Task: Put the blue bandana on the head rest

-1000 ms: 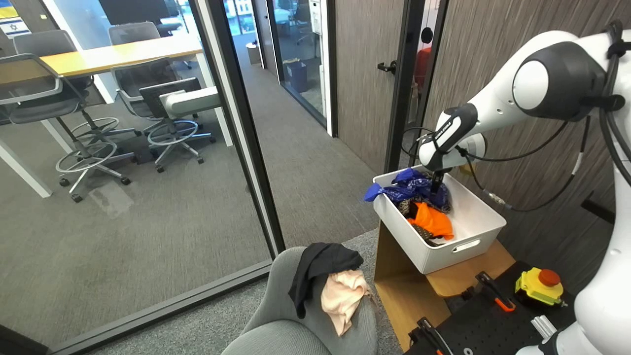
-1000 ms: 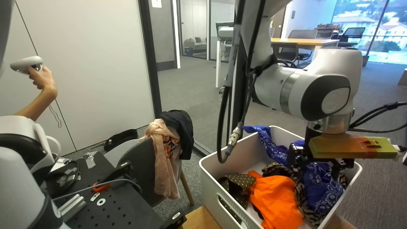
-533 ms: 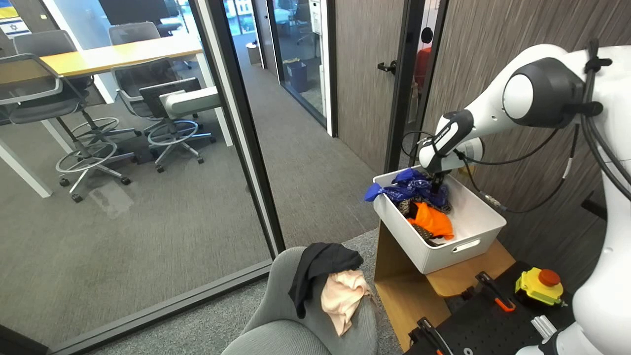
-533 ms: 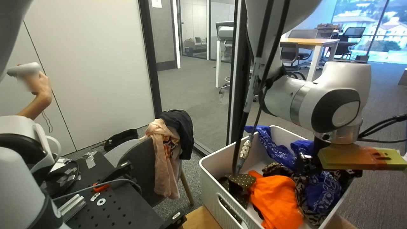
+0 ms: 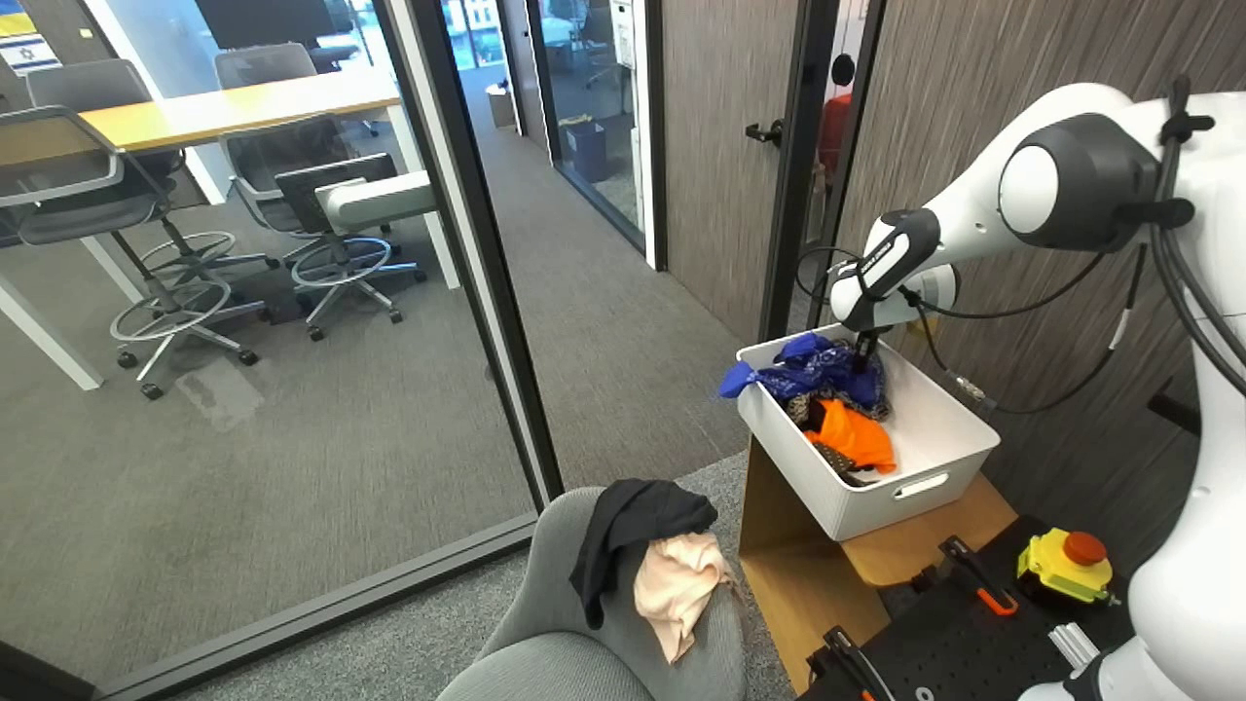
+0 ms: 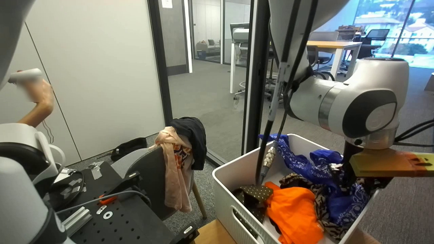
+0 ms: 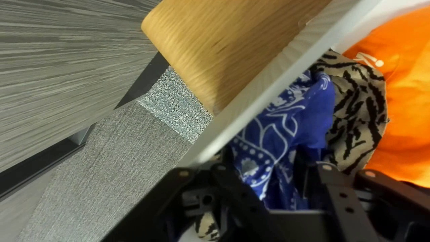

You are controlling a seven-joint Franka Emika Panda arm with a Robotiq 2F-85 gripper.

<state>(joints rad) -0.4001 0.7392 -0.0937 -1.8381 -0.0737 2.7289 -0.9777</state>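
Blue bandana (image 7: 284,134) partly behind the pincer (image 7: 263,164)

- Blue bandana (image 7: 265,137): thin cloth, creased; matt, with a slight sheen on the folds;
- White bin (image 6: 223,203): plastic by its look — smooth inside, finely ribbed outside;
- Orange cloth (image 6: 293,210) and tiger-striped cloth (image 7: 359,111): both soft-looking and matt;
- Gripper (image 7: 267,171): dark and matt, with small shiny pin heads;
- Arm (image 6: 379,79): smooth white casing with a soft gloss; the ring (image 6: 328,105) at its joint looks like brushed metal;
- Cable connector (image 6: 269,156): shiny metal;
- Stand (image 7: 208,43): light-grained wood, smooth, faintly satin;
- Chair (image 5: 555,672): grey fabric, finely ribbed;
- Pegboard (image 6: 130,206): flat black, matt;
- Carpet (image 7: 111,174): low pile — rough and fibrous.
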